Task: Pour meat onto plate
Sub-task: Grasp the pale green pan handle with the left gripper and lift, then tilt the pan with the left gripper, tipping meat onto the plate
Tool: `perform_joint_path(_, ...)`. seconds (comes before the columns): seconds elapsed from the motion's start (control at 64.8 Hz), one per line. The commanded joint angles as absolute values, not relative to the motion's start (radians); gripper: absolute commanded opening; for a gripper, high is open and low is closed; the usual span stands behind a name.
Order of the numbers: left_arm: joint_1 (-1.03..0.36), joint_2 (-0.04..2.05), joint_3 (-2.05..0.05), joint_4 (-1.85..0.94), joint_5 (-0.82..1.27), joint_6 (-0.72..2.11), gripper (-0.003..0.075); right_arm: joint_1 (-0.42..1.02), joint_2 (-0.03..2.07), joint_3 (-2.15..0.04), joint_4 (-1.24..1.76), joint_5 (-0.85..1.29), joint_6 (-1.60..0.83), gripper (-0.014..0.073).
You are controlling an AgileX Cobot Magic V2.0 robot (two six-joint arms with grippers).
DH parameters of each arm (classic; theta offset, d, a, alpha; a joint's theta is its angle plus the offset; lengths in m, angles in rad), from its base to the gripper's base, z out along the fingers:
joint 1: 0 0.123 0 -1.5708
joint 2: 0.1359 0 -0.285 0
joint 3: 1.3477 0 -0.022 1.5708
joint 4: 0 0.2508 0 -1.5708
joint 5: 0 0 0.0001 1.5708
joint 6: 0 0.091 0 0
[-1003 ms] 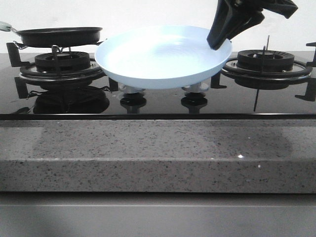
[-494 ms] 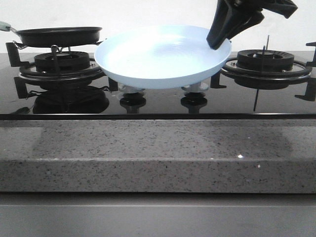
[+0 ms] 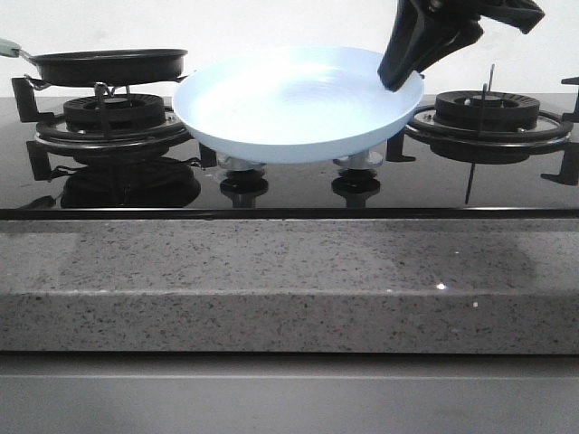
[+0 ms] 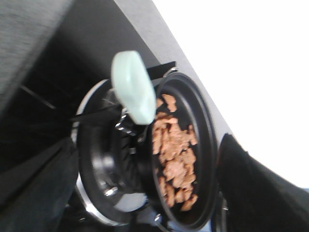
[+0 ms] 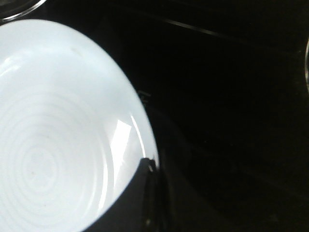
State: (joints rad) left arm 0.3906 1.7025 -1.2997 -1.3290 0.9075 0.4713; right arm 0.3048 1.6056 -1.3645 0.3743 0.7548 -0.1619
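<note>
A black frying pan (image 3: pixel 109 65) sat on the left burner (image 3: pixel 113 113) of the glossy black hob (image 3: pixel 289 185), its pale handle (image 4: pixel 133 87) blurred in the left wrist view, with the meat (image 4: pixel 175 152) heaped inside. The right end effector (image 3: pixel 403 77) was closed on the plate (image 3: pixel 289 104) at its right rim, holding it raised above the hob's knobs (image 3: pixel 244 185). The left end effector's fingers were cut off, but it was open
</note>
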Motion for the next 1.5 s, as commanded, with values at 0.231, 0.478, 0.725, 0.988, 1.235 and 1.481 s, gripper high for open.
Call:
perform_joint_path(0.231,0.381,1.805,-1.466,-1.454,0.949,0.478,0.0566,0.307,1.554,-1.39,0.405,0.704,-0.169,-0.0059)
perform_joint_path(0.478,0.338,1.878,-1.54,-1.461,0.947,0.478,0.0566,0.307,1.554,-1.39,0.405,0.704,-0.169,-0.0059)
perform_joint_path(0.725,0.318,1.892,-1.556,-1.463,0.941,0.476,0.0483,0.307,1.554,-1.39,0.405,0.703,-0.169,-0.0059)
perform_joint_path(0.988,0.321,1.892,-1.556,-1.461,0.949,0.476,0.0084,0.307,1.554,-1.39,0.405,0.703,-0.169,-0.0059)
perform_joint_path(1.235,0.323,1.892,-1.556,-1.512,1.023,0.476,-0.002,0.307,1.554,-1.39,0.405,0.703,-0.169,-0.0059)
perform_joint_path(1.481,0.332,1.808,-1.558,-1.615,1.067,0.496,-0.002,0.307,1.554,-1.39,0.405,0.703,-0.169,-0.0059)
